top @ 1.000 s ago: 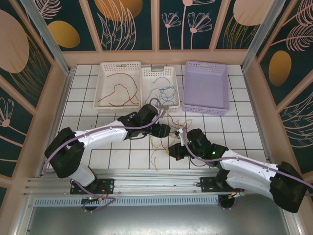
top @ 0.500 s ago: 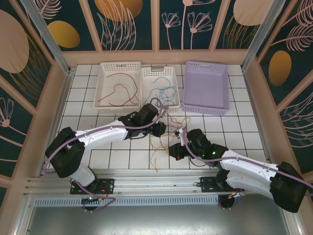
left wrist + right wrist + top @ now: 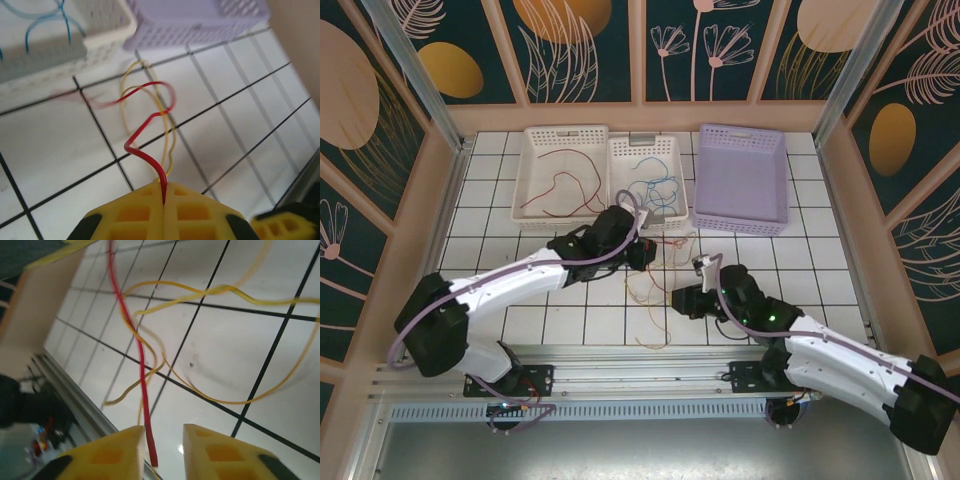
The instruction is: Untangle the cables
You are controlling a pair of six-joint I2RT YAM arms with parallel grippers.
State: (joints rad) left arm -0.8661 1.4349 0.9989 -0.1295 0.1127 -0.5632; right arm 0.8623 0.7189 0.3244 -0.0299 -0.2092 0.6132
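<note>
My left gripper (image 3: 164, 192) is shut on the end of a red wire (image 3: 145, 150), which kinks upward and then curves away over the tiles. Thin yellow-tan wires (image 3: 171, 135) loop under it. From above, the left gripper (image 3: 642, 256) sits just in front of the white baskets, and the loose tangle (image 3: 646, 292) lies between the two grippers. My right gripper (image 3: 684, 301) is at the tangle's right side. In its wrist view the right gripper (image 3: 162, 440) is open, and the red wire (image 3: 141, 365) hangs between the fingers close to the left one. Yellow wires (image 3: 215, 290) spread on the floor beyond.
At the back stand three baskets. The left white basket (image 3: 534, 172) holds red wires. The middle white basket (image 3: 620, 180) holds blue wires. The purple basket (image 3: 775, 178) is on the right. A metal rail (image 3: 620, 365) runs along the near edge.
My left gripper has drawn back toward the white baskets with the red wire. The right arm has shifted a little to the right.
</note>
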